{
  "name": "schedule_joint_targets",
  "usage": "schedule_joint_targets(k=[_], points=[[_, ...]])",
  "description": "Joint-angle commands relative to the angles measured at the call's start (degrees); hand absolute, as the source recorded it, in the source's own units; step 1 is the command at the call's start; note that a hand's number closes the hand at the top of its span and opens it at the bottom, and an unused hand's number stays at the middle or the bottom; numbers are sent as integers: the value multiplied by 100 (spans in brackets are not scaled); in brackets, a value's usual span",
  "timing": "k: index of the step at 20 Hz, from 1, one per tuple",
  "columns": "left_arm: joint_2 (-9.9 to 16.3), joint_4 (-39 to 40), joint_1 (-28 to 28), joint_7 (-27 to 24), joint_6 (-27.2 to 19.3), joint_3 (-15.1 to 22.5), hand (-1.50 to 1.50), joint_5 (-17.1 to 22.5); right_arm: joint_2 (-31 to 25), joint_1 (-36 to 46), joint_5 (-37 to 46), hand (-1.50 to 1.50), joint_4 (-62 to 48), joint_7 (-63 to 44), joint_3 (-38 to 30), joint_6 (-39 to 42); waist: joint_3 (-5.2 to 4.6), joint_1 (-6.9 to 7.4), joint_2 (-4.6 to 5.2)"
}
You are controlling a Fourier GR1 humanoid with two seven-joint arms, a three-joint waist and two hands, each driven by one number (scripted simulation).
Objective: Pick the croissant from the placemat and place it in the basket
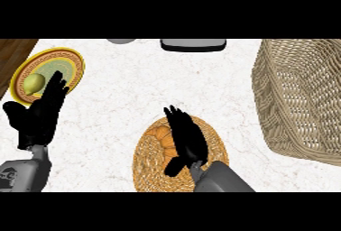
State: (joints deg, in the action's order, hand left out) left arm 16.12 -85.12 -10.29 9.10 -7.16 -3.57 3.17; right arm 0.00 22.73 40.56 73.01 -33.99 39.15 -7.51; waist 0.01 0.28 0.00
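Reach step, by the look of it, grab not made yet. Right hand hovering over the round woven placemat, fingers stretched out fairly straight and pointing away, thumb splayed off to the lower left. Nothing held. Croissant just left of those fingers, peeking out from under them on the far half of the mat, partly covered, so hard to say whether touching or just above.

Next up, probably: lower down and curl fingers and thumb round the croissant, then lift and swing it out to the right and forward, where the big wicker basket sits well apart from the hand. Tall wall on that basket, so a decent lift needed to clear the rim before letting go.

Left hand off at the left, open, fingers up, just resting. Past its fingertips, a yellow-rimmed plate with a pale yellow-green fruit on it, not part of the job.
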Motion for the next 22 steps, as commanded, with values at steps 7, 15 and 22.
schedule_joint_targets(k=[7, 15, 22], points=[[-183, 133, -235, 74, 18, -156, 0, -264, 0, 559, -355, -150, -966, 487, -212, -250, 0, 3, 4], [-308, 174, -84, -154, 158, -202, 0, -395, 0, 612, -411, -150, -895, 151, -11, -78, -1, -10, 1], [-316, 226, -357, 49, 219, -257, 0, -312, -1, 949, -1323, 150, -1972, 422, 1069, -700, 2, 100, 25]])
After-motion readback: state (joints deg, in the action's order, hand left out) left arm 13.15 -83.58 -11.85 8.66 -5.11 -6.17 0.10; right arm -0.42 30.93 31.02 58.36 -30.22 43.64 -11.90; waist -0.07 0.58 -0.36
